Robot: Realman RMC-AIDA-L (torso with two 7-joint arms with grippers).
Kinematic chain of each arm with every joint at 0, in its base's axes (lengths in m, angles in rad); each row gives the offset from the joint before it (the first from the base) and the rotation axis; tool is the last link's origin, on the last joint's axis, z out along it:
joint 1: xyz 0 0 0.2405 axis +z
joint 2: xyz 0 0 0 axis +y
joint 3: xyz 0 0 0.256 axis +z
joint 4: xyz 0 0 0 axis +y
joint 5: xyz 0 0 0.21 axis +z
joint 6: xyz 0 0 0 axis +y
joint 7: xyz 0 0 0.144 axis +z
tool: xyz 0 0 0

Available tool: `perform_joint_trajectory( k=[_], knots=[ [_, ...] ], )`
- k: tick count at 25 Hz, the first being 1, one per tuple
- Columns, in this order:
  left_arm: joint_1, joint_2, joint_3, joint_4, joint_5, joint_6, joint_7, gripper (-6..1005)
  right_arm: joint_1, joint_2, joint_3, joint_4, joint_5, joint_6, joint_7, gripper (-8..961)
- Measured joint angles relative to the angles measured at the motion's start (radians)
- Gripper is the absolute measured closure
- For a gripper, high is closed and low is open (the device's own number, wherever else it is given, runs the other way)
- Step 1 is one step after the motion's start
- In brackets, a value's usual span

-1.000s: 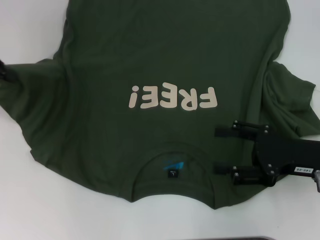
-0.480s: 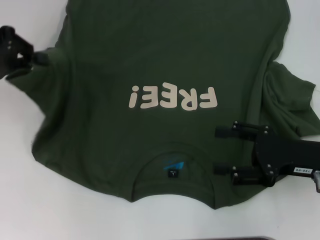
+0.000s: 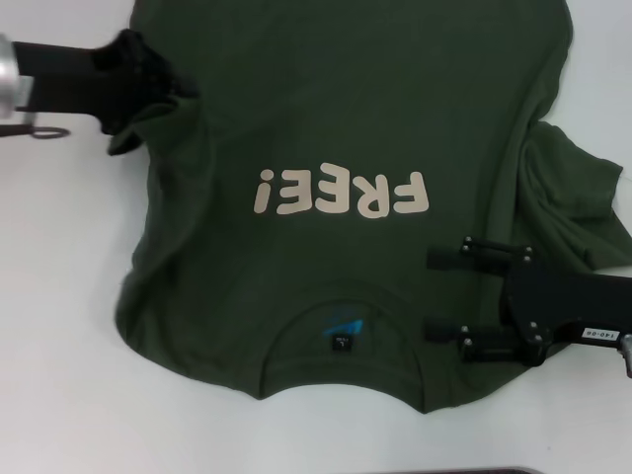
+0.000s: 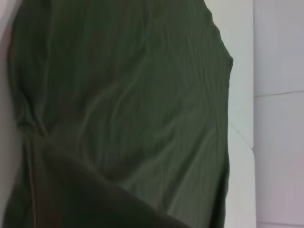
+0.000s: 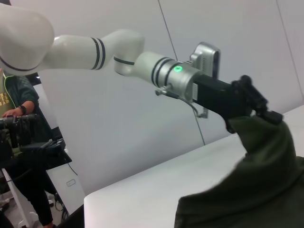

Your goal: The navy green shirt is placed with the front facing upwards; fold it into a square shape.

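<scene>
Item: shirt (image 3: 346, 118), dark olive green, short-sleeved, laid front-up on a white desk (image 3: 59, 395), collar toward the robot, so that the cream chest lettering "FREE!" (image 3: 341, 194) is read upside down in the head view. A small blue label (image 3: 343, 331) is seen inside the neck; its print is too small to be read. Left end effector (image 3: 176, 87): clamped on the shirt's left sleeve edge and raised clear of the desk; cloth is seen draping from it in the right wrist view, and that side of the garment is drawn inward over the body, judged to be the start of a lengthwise fold. Only hanging green cloth, white desk and grey panels beyond it are shown in the left wrist view. Right end effector (image 3: 434, 294): fingers held apart, resting low over the shoulder area beside the collar, apparently so that the garment is kept from sliding while the other side is pulled. A white tag on the right arm bears small printing that cannot be made out reliably. The right sleeve (image 3: 578, 202) is left bunched and unfolded. Folding is judged barely begun.
</scene>
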Motion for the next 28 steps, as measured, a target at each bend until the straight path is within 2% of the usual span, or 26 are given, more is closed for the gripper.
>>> perform_joint_trajectory(
  k=[5, 10, 17, 23, 26, 28],
  knots=[
    [-0.017, -0.046, 0.011, 0.032, -0.003, -0.109, 0.013, 924, -0.005, -0.001, 0.003, -0.011, 0.0, 0.0, 0.0, 68],
    [-0.024, -0.069, 0.021, 0.064, -0.013, -0.166, 0.042, 919, -0.007, -0.001, 0.004, -0.014, 0.001, 0.001, 0.0, 68],
    [-0.024, -0.076, 0.023, 0.13, -0.038, -0.218, 0.119, 911, -0.003, 0.0, 0.004, -0.015, 0.001, 0.001, 0.0, 68],
    [-0.026, -0.092, 0.02, 0.13, -0.052, -0.232, 0.132, 673, -0.001, 0.002, 0.004, -0.016, 0.0, 0.001, 0.0, 68],
    [-0.028, -0.1, 0.018, 0.128, -0.107, -0.208, 0.168, 607, -0.002, 0.003, 0.004, -0.016, 0.0, 0.001, 0.0, 68],
    [-0.013, -0.095, 0.015, 0.124, -0.174, -0.171, 0.215, 563, -0.005, 0.003, 0.004, -0.016, 0.0, 0.001, 0.0, 68]
  ],
)
